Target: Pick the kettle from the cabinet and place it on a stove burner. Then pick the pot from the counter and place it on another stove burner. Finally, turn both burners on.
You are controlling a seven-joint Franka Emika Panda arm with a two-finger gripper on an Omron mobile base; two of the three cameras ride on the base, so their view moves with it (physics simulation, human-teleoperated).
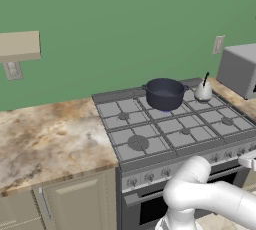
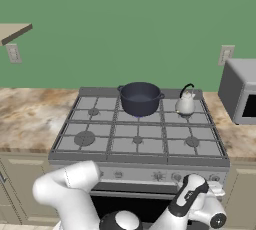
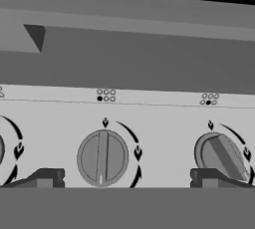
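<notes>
The dark pot (image 1: 164,94) (image 2: 140,98) stands on the back middle stove burner, with a faint blue glow under it. Right beside it, the small silver kettle (image 1: 203,91) (image 2: 185,104) sits on the back right burner. My gripper (image 1: 248,160) (image 2: 214,188) (image 3: 127,179) is low in front of the range's knob panel, toward its right end, and is open with nothing held. In the hand view its fingertips (image 3: 47,178) straddle a round knob (image 3: 102,158) whose pointer stands straight. The knob to its right (image 3: 221,157) is turned aslant. The cabinet shelf board (image 1: 19,45) (image 2: 15,30) hangs at the left.
The marbled counter (image 1: 50,139) (image 2: 25,114) runs left of the range, and a grey microwave (image 1: 240,69) (image 2: 240,91) stands on the right. The front burners (image 1: 137,143) (image 2: 85,138) are bare. A third knob (image 3: 2,151) shows at the hand view's left edge.
</notes>
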